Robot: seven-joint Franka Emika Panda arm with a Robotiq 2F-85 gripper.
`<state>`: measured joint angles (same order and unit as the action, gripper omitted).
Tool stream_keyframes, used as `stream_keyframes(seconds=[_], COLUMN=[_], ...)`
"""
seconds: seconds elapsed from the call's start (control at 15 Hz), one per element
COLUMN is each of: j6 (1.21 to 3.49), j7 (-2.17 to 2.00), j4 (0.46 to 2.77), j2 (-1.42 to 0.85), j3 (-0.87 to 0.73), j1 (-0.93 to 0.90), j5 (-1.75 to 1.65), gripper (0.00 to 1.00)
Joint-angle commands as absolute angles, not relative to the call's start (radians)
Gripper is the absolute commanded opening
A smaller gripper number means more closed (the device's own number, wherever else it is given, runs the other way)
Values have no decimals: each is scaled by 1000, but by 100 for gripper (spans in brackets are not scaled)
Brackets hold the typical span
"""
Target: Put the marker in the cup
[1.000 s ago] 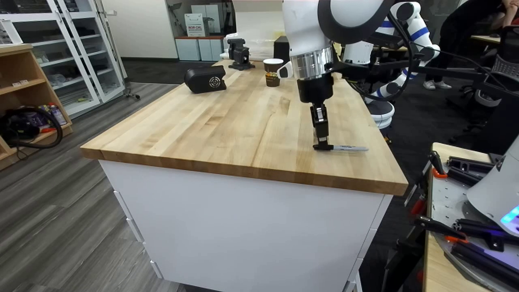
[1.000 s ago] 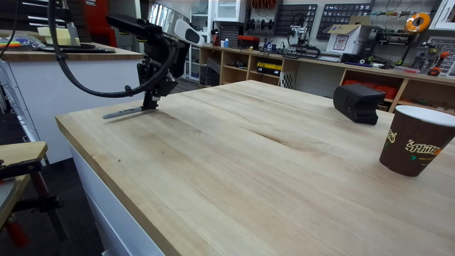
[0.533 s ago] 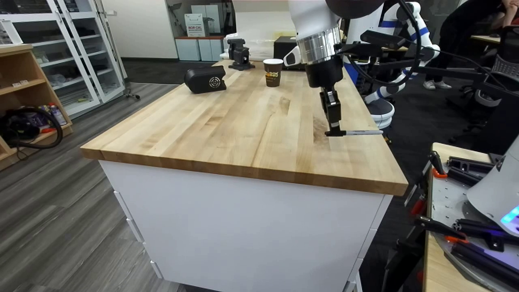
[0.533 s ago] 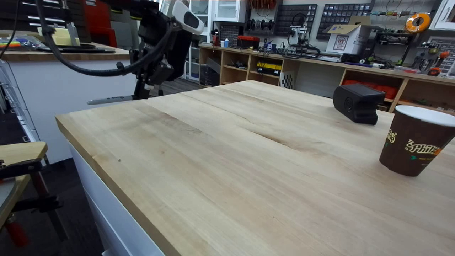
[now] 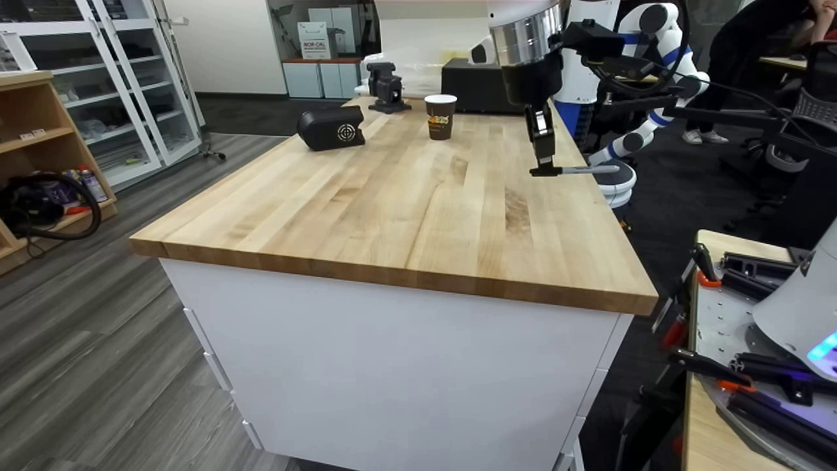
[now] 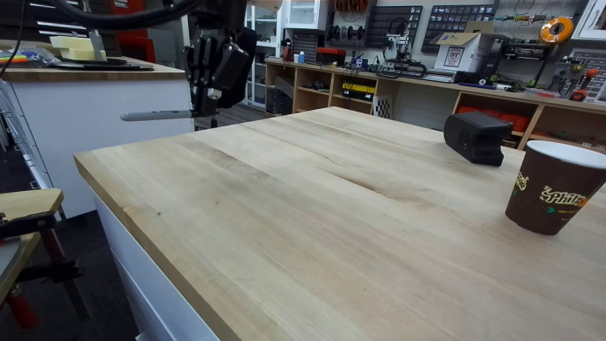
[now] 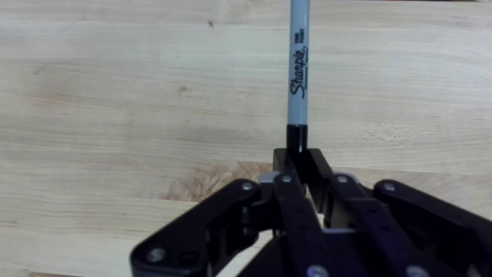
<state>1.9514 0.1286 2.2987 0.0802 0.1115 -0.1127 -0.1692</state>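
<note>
The marker is a grey Sharpie with a black cap. It shows in both exterior views [image 5: 592, 169] [image 6: 156, 115] and in the wrist view [image 7: 298, 69]. My gripper [image 5: 545, 171] is shut on its black cap end, as the wrist view [image 7: 301, 159] shows. The marker lies about level and sticks out sideways from the fingertips, well above the table. The dark brown paper cup with a white rim stands upright on the table in both exterior views [image 5: 440, 119] [image 6: 551, 189], apart from the gripper. The cup is out of the wrist view.
A black boxy device [image 5: 330, 128] [image 6: 476, 137] sits on the wooden table [image 5: 366, 209] near the cup. A black vise [image 5: 387, 88] and a black box [image 5: 480, 86] stand at the table's far end. Another robot arm with blue stripes [image 5: 677, 52] stands beyond the table's side.
The gripper has lifted the marker from the table surface and carried it up and toward the table's far end in an exterior view. The cup and black device have not moved.
</note>
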Motion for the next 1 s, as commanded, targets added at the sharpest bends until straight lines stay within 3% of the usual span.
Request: stream_keyframes(seconds=[0.0,0.6,0.67,0.87,0.93], j6=[1976,2029,2047,2046,2046], j7=[35,58,38,46,46], j4=[2286,2187,2209,2199,2199], j2=[136,132,134,131,131], j3=[84,19,25,20,20], j1=[-81,-10,-15,-12,-12], j5=[-198,-259,-242,-244,-245], gripper=[7,6,14,14,5])
